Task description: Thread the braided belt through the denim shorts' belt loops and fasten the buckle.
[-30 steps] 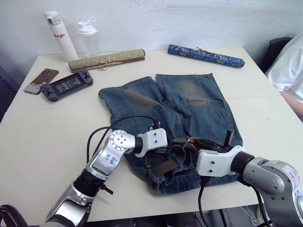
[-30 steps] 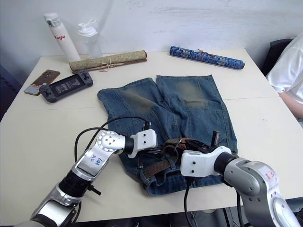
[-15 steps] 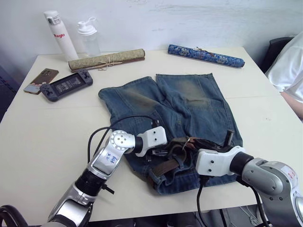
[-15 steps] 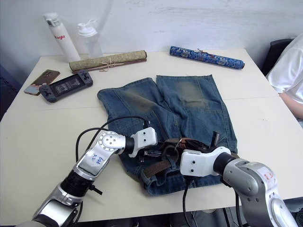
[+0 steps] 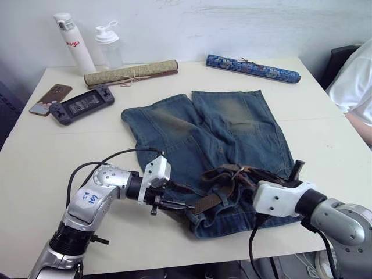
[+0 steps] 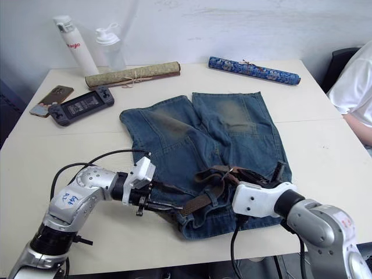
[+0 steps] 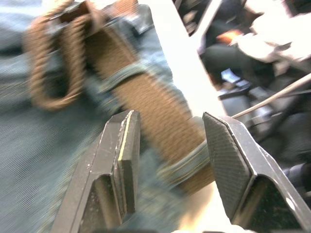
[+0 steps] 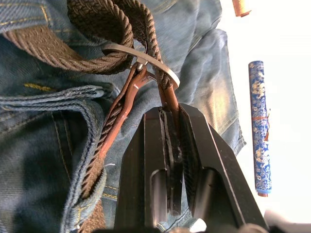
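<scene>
Belt partly threaded at the near waistband, right gripper clamped on its leather end

braided belt [image 5: 210,200] lies along the near waistband of the denim shorts [image 5: 221,133], mid-table; it passes under a belt loop [image 7: 120,75] and loops back at the buckle [image 8: 146,60]. Right gripper [image 8: 171,160] has jaws pressed together on the brown leather strip just near the buckle. Left gripper [image 7: 167,160] sits at the shorts' near-left edge, jaws apart, straddling the woven strap without touching it. Far left: white bottle [image 5: 71,43] with red lettering, partly readable as "aglo", clear bottle [image 5: 108,45], rolled olive mat [image 5: 131,73], phone [image 5: 49,99], handheld console [image 5: 81,104]. Far right: blue patterned roll [image 5: 252,68]. Person's white sleeve [image 5: 354,81] at right edge
</scene>
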You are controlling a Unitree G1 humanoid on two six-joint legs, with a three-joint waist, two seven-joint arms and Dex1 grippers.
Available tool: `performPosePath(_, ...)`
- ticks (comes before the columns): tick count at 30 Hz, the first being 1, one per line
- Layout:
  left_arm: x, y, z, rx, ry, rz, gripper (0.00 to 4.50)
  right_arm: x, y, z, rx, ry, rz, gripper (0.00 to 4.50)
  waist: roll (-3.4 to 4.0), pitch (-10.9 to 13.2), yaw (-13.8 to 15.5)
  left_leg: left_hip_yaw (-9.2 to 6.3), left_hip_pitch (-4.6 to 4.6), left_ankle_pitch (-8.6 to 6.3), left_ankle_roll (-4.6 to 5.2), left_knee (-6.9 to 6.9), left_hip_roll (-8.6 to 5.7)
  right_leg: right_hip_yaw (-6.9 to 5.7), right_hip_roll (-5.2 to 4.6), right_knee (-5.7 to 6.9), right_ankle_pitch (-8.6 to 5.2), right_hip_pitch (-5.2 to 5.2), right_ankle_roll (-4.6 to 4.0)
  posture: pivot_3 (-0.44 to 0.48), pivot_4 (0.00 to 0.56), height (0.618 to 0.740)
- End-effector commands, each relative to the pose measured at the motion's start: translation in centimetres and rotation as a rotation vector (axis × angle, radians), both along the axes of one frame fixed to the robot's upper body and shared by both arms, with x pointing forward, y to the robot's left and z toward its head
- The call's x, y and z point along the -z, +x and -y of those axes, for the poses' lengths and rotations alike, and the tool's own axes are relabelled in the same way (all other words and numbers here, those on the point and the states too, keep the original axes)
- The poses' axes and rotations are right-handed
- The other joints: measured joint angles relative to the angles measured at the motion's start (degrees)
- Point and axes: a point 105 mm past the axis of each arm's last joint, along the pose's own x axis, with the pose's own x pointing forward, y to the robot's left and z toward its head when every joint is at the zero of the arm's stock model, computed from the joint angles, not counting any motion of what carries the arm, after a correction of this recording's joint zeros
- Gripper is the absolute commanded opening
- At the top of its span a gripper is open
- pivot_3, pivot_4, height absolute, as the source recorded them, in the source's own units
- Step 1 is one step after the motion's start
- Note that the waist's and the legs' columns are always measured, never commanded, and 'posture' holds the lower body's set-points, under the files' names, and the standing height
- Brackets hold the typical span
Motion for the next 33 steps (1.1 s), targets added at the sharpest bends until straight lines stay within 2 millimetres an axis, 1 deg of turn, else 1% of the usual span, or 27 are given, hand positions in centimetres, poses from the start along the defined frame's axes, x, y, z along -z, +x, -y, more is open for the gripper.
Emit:
performPosePath(1, 0.1, -0.8, 1.1, 0.048, -0.042, -0.035, 2.32, -1.1, -0.4, 0.2, -0.014, -0.01, 0.063, 0.0, 0.01, 0.0, 0.0, 0.0, 0.01, -0.01, 0.01, 0.0, -0.01, 0.0, 0.01, 0.0, 0.0, 0.01, 0.0, 0.0, 0.15, 0.737)
performPosePath(3, 2.1, -0.1, 1.3, 0.024, 0.034, -0.051, 2.32, -0.9, -0.5, 0.4, -0.015, -0.015, 0.062, 0.0, 0.01, 0.0, 0.0, 0.01, 0.01, -0.01, 0.02, -0.01, -0.01, 0.01, 0.04, -0.01, 0.0, 0.01, 0.0, 0.0, 0.15, 0.737)
performPosePath(4, 3.7, 0.5, 1.2, 0.016, 0.112, -0.002, 2.32, -1.0, -0.6, 0.4, -0.015, -0.012, 0.065, 0.0, 0.01, 0.0, 0.0, 0.01, 0.03, -0.01, 0.02, -0.01, -0.02, 0.01, 0.05, -0.02, 0.0, 0.01, 0.0, 0.0, 0.15, 0.737)
performPosePath(6, 5.9, 1.0, 0.9, 0.027, 0.219, 0.064, 2.32, -1.1, -0.6, 0.4, -0.017, -0.005, 0.07, 0.0, 0.01, 0.0, 0.0, 0.02, 0.05, -0.01, 0.02, -0.01, -0.09, 0.02, 0.08, -0.02, 0.0, 0.01, 0.0, 0.0, 0.15, 0.737)
performPosePath(8, 7.2, 1.0, 0.7, 0.061, 0.27, 0.085, 2.32, -1.2, -0.7, 0.4, -0.016, -0.001, 0.076, 0.0, 0.01, 0.0, 0.0, 0.03, 0.05, -0.02, 0.02, -0.01, -0.08, 0.03, 0.07, -0.03, 0.0, 0.01, 0.0, 0.0, 0.15, 0.737)
performPosePath(10, 7.8, 1.0, 0.5, 0.073, 0.279, 0.086, 2.32, -1.2, -0.9, 0.6, -0.008, 0.003, 0.077, 0.0, 0.03, 0.0, 0.0, 0.03, 0.05, -0.02, 0.03, -0.04, 0.0, 0.03, 0.04, -0.04, 0.0, 0.01, 0.0, 0.0, 0.15, 0.737)
performPosePath(13, 8.7, 1.4, -0.7, 0.105, 0.346, 0.164, 2.32, -0.9, -1.5, 1.6, 0.006, -0.024, 0.07, 0.0, 0.05, 0.0, 0.1, 0.02, 0.07, -0.03, 0.06, -0.05, -0.01, 0.03, 0.01, -0.06, 0.0, 0.05, 0.0, 0.0, 0.15, 0.737)
performPosePath(16, 9.5, 1.5, -2.5, 0.125, 0.409, 0.191, 2.32, -0.4, -2.2, 3.4, 0.037, -0.056, 0.057, 0.0, 0.14, -0.2, 0.0, 0.05, 0.17, -0.05, 0.08, -0.06, 0.0, 0.06, -0.01, -0.05, 0.0, 0.13, 0.0, 0.0, 0.15, 0.737)
performPosePath(17, 9.7, 1.6, -3.2, 0.119, 0.421, 0.192, 2.32, 0.0, -2.6, 4.4, 0.053, -0.071, 0.046, 0.0, 0.13, -0.2, 0.0, 0.06, 0.27, -0.05, 0.08, -0.15, 0.0, 0.07, -0.01, -0.08, 0.0, 0.21, 0.0, 0.0, 0.15, 0.737)
performPosePath(19, 10.0, 1.7, -4.3, 0.123, 0.449, 0.206, 2.32, 1.2, -3.3, 6.0, 0.055, -0.163, 0.012, 0.0, 0.19, -0.3, -0.1, 0.17, 0.86, -0.04, 0.07, -0.51, -0.01, 0.15, -0.03, -0.28, 0.0, 0.66, -0.01, 0.0, 0.15, 0.737)
performPosePath(21, 10.5, 2.0, -5.9, 0.125, 0.498, 0.236, 2.32, 1.1, -3.3, 7.9, 0.103, -0.158, 0.029, 0.0, 0.13, -0.3, -0.1, 0.21, 1.44, -0.21, 0.31, -0.87, -0.01, 0.15, -0.08, -0.57, -0.03, 1.15, -0.04, 0.0, 0.15, 0.737)
performPosePath(22, 10.6, 2.1, -6.3, 0.125, 0.51, 0.245, 2.32, 0.9, -3.3, 8.4, 0.115, -0.15, 0.04, 0.0, 0.09, -0.4, -0.2, 0.26, 1.63, -0.33, 0.28, -0.91, 0.06, 0.21, -0.1, -0.59, -0.06, 1.31, -0.1, 0.0, 0.15, 0.737)
performPosePath(24, 11.1, 2.8, -8.4, 0.115, 0.572, 0.268, 2.32, 0.9, -3.1, 9.4, 0.125, -0.17, 0.061, 0.0, 0.2, -0.7, -0.4, 0.28, 1.69, -0.38, 0.25, -0.94, 0.11, 0.24, -0.1, -0.59, -0.08, 1.33, -0.13, 0.0, 0.15, 0.737)
performPosePath(26, 11.4, 3.3, -9.6, 0.111, 0.611, 0.29, 2.32, 0.7, -2.9, 9.8, 0.125, -0.184, 0.081, 0.0, 0.34, -1.0, -0.7, 0.34, 1.78, -0.4, 0.24, -1.03, 0.14, 0.3, -0.09, -0.59, -0.1, 1.38, -0.17, 0.0, 0.15, 0.737)
performPosePath(29, 11.3, 3.5, -10.0, 0.123, 0.616, 0.315, 2.32, 0.8, -2.4, 10.8, 0.141, -0.216, 0.098, 0.0, 0.59, -1.3, -1.1, 0.33, 1.91, -0.4, 0.23, -1.18, 0.19, 0.3, -0.06, -0.58, -0.13, 1.46, -0.23, 0.0, 0.15, 0.737)
performPosePath(31, 11.0, 3.5, -9.4, 0.124, 0.58, 0.319, 2.32, 0.9, -2.4, 11.0, 0.148, -0.212, 0.099, 0.0, 0.85, -1.4, -1.3, 0.32, 1.94, -0.39, 0.23, -1.25, 0.18, 0.3, -0.06, -0.58, -0.13, 1.46, -0.23, 0.0, 0.15, 0.737)
performPosePath(33, 10.6, 3.5, -8.6, 0.117, 0.538, 0.322, 2.32, 1.4, -2.4, 11.5, 0.154, -0.239, 0.086, 0.0, 0.95, -1.5, -1.3, 0.32, 1.94, -0.37, 0.2, -1.4, 0.13, 0.31, -0.08, -0.58, -0.14, 1.47, -0.25, 0.0, 0.15, 0.737)
